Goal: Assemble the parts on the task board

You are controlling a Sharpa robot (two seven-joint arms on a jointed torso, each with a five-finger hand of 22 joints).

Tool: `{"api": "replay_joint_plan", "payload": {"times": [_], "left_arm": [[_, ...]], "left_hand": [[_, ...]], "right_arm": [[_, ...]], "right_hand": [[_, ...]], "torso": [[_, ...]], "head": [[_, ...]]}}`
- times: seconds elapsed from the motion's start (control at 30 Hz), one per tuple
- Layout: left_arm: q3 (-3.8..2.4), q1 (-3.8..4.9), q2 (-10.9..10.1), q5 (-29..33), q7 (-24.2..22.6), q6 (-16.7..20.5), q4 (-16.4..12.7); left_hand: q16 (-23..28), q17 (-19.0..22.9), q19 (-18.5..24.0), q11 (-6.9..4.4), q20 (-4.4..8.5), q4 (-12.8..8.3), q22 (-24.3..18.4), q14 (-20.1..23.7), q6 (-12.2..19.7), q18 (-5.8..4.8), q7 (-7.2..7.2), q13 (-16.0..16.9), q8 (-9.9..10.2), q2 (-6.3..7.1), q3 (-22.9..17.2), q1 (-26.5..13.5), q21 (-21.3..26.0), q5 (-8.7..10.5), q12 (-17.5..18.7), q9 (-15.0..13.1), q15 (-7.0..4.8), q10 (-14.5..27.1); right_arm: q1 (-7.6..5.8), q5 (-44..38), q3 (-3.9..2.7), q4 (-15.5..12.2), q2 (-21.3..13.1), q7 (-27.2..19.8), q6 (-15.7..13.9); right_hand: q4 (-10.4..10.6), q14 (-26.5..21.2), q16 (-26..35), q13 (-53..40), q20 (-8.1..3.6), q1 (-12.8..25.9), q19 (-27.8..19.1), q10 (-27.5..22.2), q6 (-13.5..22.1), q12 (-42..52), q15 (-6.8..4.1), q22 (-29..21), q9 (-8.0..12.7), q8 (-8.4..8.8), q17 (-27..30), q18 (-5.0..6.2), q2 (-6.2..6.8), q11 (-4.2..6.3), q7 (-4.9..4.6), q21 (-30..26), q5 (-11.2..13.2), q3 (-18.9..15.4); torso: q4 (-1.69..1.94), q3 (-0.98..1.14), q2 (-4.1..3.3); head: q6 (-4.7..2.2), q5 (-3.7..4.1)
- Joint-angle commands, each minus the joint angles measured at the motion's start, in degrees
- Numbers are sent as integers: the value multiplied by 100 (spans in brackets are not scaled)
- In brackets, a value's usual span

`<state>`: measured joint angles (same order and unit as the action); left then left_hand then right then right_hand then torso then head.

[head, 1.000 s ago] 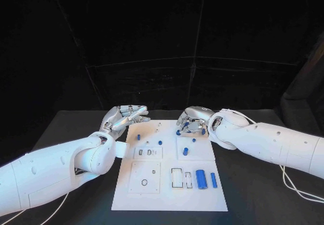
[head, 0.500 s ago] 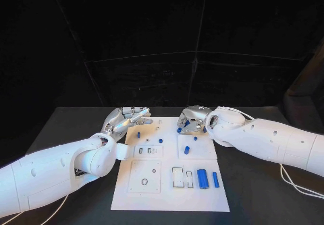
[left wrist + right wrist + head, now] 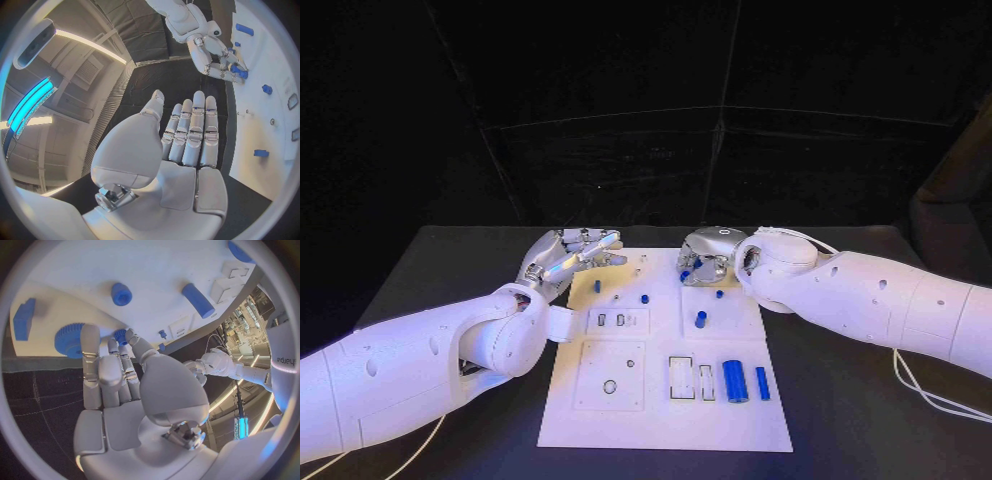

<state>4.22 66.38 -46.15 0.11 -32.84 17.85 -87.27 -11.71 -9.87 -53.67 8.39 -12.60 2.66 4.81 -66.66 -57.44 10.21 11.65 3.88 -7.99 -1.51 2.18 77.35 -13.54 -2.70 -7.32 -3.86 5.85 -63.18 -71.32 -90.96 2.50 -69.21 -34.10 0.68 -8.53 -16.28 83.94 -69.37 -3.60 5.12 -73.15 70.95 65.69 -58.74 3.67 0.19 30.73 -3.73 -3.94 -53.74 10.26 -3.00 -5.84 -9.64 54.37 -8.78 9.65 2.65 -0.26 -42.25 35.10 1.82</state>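
The white task board (image 3: 661, 410) lies in the middle of the black table. My right hand (image 3: 707, 258) hovers low over its far right corner. In the right wrist view its thumb and a fingertip are around a small blue part (image 3: 120, 334), right beside a blue gear (image 3: 69, 340) on the board. The left wrist view shows the same hand (image 3: 215, 57) with the blue piece (image 3: 240, 74) at its fingertips. My left hand (image 3: 568, 254) floats at the board's far left corner, fingers stretched out and holding nothing.
A thick blue cylinder (image 3: 733, 381) and a slim blue bar (image 3: 762, 383) lie at the board's right side, next to two rectangular slots (image 3: 681, 377). Small blue pegs (image 3: 700, 320) stand in the board's far half. Bare black table surrounds the board.
The right hand has turned a little and come down toward the board, fingers closing in on the blue part. The left hand holds its place; the camera shifted slightly.
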Motion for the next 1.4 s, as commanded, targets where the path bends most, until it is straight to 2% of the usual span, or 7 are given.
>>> {"api": "replay_joint_plan", "payload": {"times": [0.03, 0.4, 0.6, 0.7, 0.87, 1.2, 1.4], "left_arm": [[-5, 8, 2, -45, 14, -115, -5], [-5, 8, 4, -45, 44, -150, 11], [-6, 8, -8, -45, 62, -165, 14], [-6, 9, -14, -45, 67, -168, 15], [-6, 9, -30, -44, 71, -173, 7], [-6, 10, -26, -44, 72, -201, 7], [-6, 12, -39, -44, 74, -204, -6]], "left_hand": [[35, -9, -54, 4, -5, -51, -13, -30, -41, 42, -9, -6, 46, -63, -8, 14, 35, -19, 49, 9, -2, -22], [75, -15, -59, 8, -9, -80, -32, -19, -47, 40, -5, -6, 68, -85, -12, 10, 61, -19, 80, 10, 5, -30], [86, -17, -63, 11, -11, -81, -37, -18, -48, 40, -1, -6, 74, -94, -12, 0, 67, -18, 89, 10, 7, -32], [94, -19, -65, 12, -12, -83, -41, -17, -49, 40, 0, -6, 79, -99, -11, -7, 72, -18, 96, 10, 8, -34], [126, -23, -65, 19, -17, -88, -55, -7, -51, 38, 8, -6, 97, -101, 6, -43, 94, -17, 120, 10, 16, -37], [136, -24, -63, 21, -19, -93, -60, -3, -51, 38, 8, -6, 102, -102, 9, -47, 101, -17, 128, 10, 18, -37], [141, -24, -63, 21, -20, -96, -62, 0, -51, 38, 8, -6, 105, -104, 10, -48, 105, -17, 132, 10, 19, -37]], "right_arm": [[-16, -65, -5, 6, 21, 27, 188], [-16, -152, -5, 53, 74, 43, 211], [-16, -236, -5, -40, 54, -16, -334], [-15, -193, -6, -119, 20, -52, -682], [-16, -102, -8, -180, 15, 29, -1149], [-17, -25, -11, 127, 333, 202, -1520], [-18, 33, -13, 367, 595, 199, -1542]], "right_hand": [[2, 214, -115, 3, 29, 68, 58, 55, -38, 2, 27, 187, -6, 18, -130, -84, -27, 28, 16, 155, 23, 91], [-26, 183, -362, -5, -4, -76, 83, 315, -273, 19, -42, 680, -22, -22, -329, -132, -226, 100, 81, 606, 279, 770], [-22, 167, -441, -13, -21, -150, 52, 467, -410, 24, -57, 858, -23, -26, -381, -149, -162, 119, 81, 785, 187, 1255], [18, 154, -493, -13, -3, -75, 38, 516, -455, 9, -49, 1005, -16, -3, -402, -169, -25, 111, 63, 933, 191, 1576], [45, 150, -533, -9, 12, -16, 35, 496, -441, -4, -42, 1108, -10, 17, -427, -176, 68, 102, 48, 1029, 211, 1757], [86, 138, -562, -6, 40, 30, -2, 429, -375, -10, -19, 1161, -4, 31, -420, -178, 180, 78, 20, 1102, 274, 1979], [101, 136, -574, -5, 52, 49, -13, 398, -347, -12, -10, 1179, -3, 33, -421, -179, 236, 68, 9, 1126, 278, 2038]], "torso": [[-3, 10, -13], [-7, 22, -27], [-19, 30, -30], [-13, 28, -27], [-12, 18, -29], [14, 25, -47], [25, 18, -77]], "head": [[6, -12], [-8, -4], [-5, -7], [-8, -5], [-40, -17], [-53, -21], [-66, -10]]}}
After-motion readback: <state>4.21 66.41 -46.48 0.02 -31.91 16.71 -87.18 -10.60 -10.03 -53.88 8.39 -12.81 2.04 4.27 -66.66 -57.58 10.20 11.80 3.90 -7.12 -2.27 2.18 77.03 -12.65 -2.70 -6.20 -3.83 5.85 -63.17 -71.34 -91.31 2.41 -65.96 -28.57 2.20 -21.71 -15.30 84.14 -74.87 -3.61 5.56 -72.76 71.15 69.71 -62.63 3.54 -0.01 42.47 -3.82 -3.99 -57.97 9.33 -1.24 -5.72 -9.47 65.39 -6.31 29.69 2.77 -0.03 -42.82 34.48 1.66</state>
